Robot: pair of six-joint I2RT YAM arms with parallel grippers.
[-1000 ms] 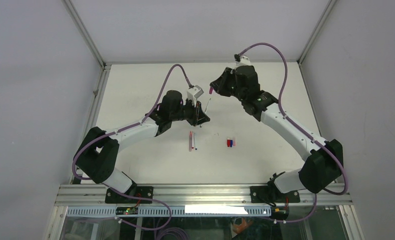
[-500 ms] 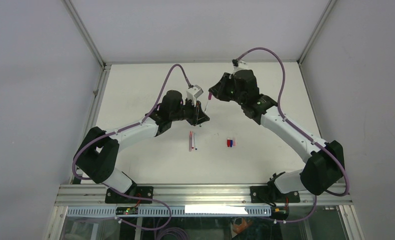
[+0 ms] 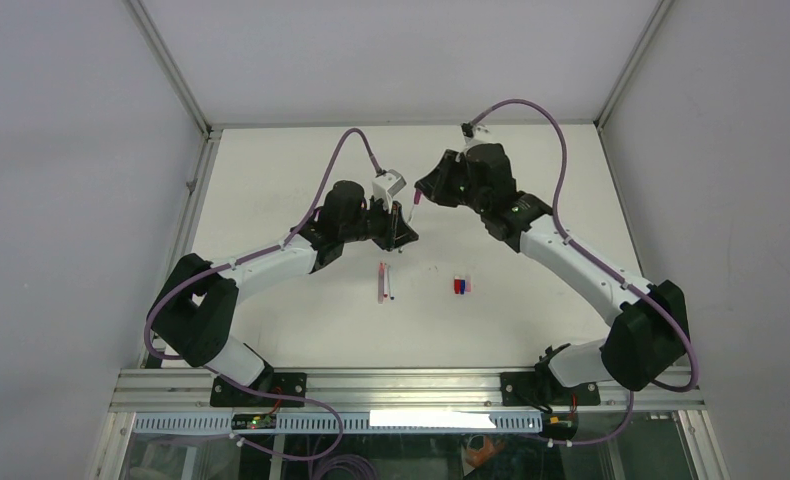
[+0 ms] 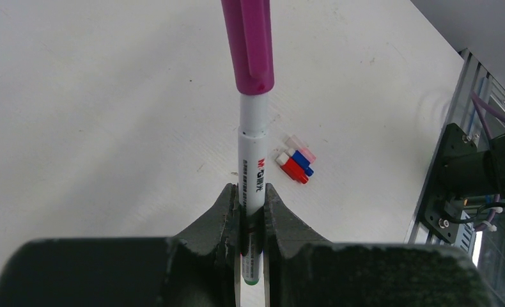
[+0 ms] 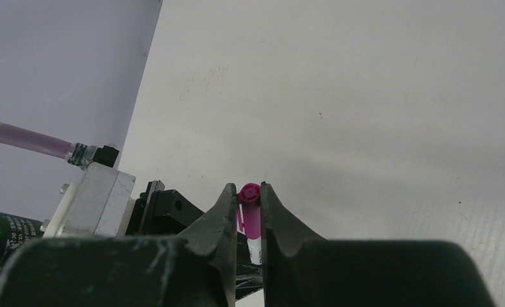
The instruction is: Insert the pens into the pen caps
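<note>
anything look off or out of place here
Nothing stands out. The left tool grips the white pen, and the magenta cap in the right tool sits in line over its tip. The spare pens and loose caps lie tidily on the table.

Straight ahead of the left gripper (image 3: 402, 232) the way is blocked. The pen (image 4: 252, 160) it clamps runs up into the cap (image 4: 249, 45) pinched by the right gripper (image 3: 427, 190), so the two meet tip to tip. Near the left gripper, on its near side, three loose pens (image 3: 384, 282) lie on the table (image 3: 271, 170). The spare caps (image 3: 461, 286) lie on the right gripper's near side, well apart from it. Bare table lies beyond both grippers and to the left gripper's left. A purple cable (image 3: 346, 150) arches over each wrist.
</note>
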